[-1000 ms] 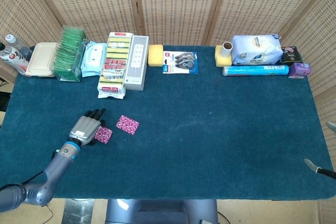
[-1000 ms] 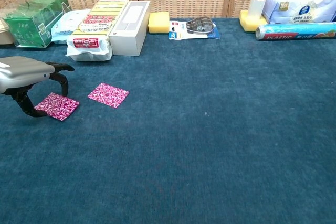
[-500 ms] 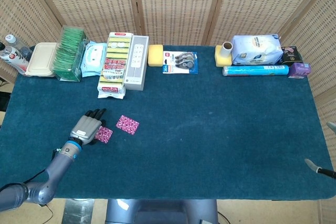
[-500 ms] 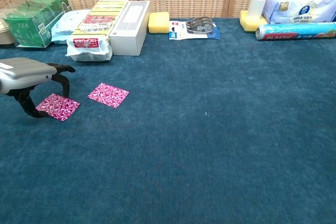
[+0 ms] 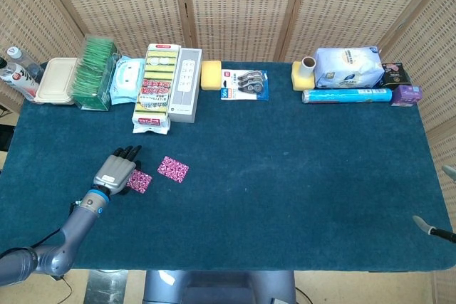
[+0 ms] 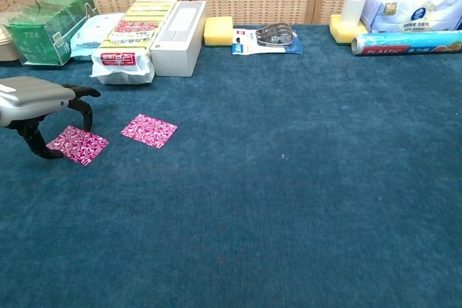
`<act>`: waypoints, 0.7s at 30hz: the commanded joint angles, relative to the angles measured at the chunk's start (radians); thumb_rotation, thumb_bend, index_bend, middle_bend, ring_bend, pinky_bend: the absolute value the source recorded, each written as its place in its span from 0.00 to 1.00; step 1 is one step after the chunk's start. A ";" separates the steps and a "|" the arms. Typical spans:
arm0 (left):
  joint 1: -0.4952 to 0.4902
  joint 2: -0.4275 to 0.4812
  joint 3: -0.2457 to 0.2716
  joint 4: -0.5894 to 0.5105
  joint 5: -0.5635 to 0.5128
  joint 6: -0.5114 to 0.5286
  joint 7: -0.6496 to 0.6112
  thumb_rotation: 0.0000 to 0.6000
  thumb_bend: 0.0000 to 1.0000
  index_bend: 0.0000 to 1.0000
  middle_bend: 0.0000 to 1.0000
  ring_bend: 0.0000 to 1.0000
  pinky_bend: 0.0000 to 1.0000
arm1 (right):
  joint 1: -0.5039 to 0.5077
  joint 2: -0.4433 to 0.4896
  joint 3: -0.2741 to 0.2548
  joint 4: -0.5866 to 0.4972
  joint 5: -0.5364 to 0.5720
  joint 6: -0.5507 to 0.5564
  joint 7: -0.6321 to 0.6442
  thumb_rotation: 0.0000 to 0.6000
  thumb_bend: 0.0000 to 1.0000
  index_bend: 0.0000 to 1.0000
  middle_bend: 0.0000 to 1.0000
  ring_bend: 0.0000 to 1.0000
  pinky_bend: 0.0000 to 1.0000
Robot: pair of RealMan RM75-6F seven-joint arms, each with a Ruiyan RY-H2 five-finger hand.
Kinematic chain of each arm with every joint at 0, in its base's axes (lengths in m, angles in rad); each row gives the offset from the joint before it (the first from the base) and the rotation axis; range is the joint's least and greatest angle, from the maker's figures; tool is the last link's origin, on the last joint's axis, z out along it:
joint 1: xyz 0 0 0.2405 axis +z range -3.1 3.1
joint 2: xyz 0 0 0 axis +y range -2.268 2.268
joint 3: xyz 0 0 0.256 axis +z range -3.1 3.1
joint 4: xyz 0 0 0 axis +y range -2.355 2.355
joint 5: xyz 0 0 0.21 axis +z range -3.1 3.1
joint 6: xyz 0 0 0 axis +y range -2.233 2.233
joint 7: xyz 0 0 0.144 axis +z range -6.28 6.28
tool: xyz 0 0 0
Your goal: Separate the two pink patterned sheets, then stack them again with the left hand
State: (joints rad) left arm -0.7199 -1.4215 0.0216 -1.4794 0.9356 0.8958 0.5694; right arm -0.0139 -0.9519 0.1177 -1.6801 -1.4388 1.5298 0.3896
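Note:
Two pink patterned sheets lie apart on the blue cloth at the front left. The nearer-left sheet (image 5: 140, 181) (image 6: 78, 144) sits under my left hand (image 5: 116, 171) (image 6: 37, 104). The hand's thumb meets the sheet's left corner, a finger arches down to the sheet's top, and the sheet shifts along with the hand. The other sheet (image 5: 173, 169) (image 6: 149, 130) lies flat just to the right, untouched. Of my right hand (image 5: 433, 228), only grey tips show at the right edge of the head view.
Along the far edge stand a tea box (image 6: 45, 27), a wipes pack (image 6: 92, 32), a sponge pack (image 6: 130, 37), a white box (image 6: 180, 37), a yellow sponge (image 6: 218, 31), tape (image 6: 268, 37), a plastic wrap roll (image 6: 408, 41) and a bag (image 6: 411, 5).
My left hand has drawn slightly back and to the left, and the sheet under it has shifted the same way by a small amount. The other sheet has not moved.

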 commanded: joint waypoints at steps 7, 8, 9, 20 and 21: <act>-0.001 0.000 -0.004 -0.001 -0.009 -0.011 -0.004 1.00 0.25 0.35 0.00 0.00 0.10 | -0.001 0.001 0.000 0.001 0.000 0.001 0.004 1.00 0.00 0.11 0.00 0.00 0.02; -0.001 -0.001 -0.004 0.000 -0.009 -0.011 -0.004 1.00 0.25 0.32 0.00 0.00 0.10 | -0.001 0.001 0.000 0.001 0.000 0.001 0.004 1.00 0.00 0.11 0.00 0.00 0.02; -0.001 0.000 -0.004 0.000 -0.009 -0.011 -0.004 1.00 0.25 0.30 0.00 0.00 0.10 | -0.001 0.001 0.000 0.001 0.000 0.001 0.003 1.00 0.00 0.11 0.00 0.00 0.02; -0.001 0.009 -0.007 -0.013 -0.023 -0.009 0.004 1.00 0.25 0.22 0.00 0.00 0.10 | -0.001 0.000 0.001 0.001 0.002 0.001 0.002 1.00 0.00 0.11 0.00 0.00 0.02; -0.001 0.009 -0.006 -0.013 -0.024 -0.010 0.003 1.00 0.25 0.22 0.00 0.00 0.10 | -0.001 0.000 0.001 0.001 0.002 0.001 0.002 1.00 0.00 0.11 0.00 0.00 0.02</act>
State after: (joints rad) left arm -0.7209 -1.4127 0.0155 -1.4922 0.9117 0.8855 0.5729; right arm -0.0149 -0.9517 0.1184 -1.6789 -1.4368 1.5308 0.3912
